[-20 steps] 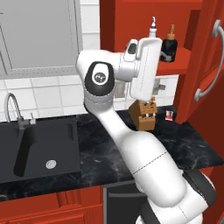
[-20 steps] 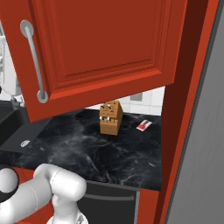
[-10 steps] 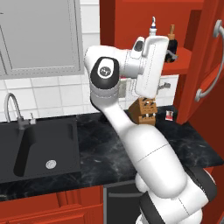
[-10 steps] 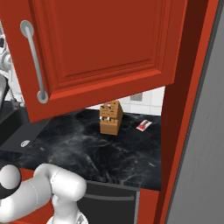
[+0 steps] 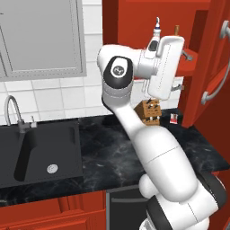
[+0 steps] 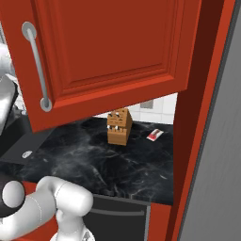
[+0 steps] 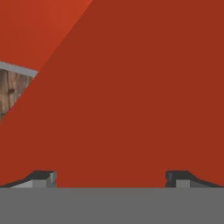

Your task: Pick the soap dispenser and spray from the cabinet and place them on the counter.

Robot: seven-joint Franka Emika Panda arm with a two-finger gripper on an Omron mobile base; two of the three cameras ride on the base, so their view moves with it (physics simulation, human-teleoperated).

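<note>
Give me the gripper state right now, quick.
Gripper: open, jaws wide apart, holding nothing; a red cabinet surface lies right ahead.

White tiled wall [image 5: 54,96], grey-framed pale cabinet [image 5: 42,38]

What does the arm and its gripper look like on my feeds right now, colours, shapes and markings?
The arm is glossy white with rounded, bulging links. Its elbow joint carries a dark round cap with a small pale mark in the middle. The hand is a boxy white block. In the hand view the gripper ends in two small dark grey fingertips. No cables are visible.
</note>
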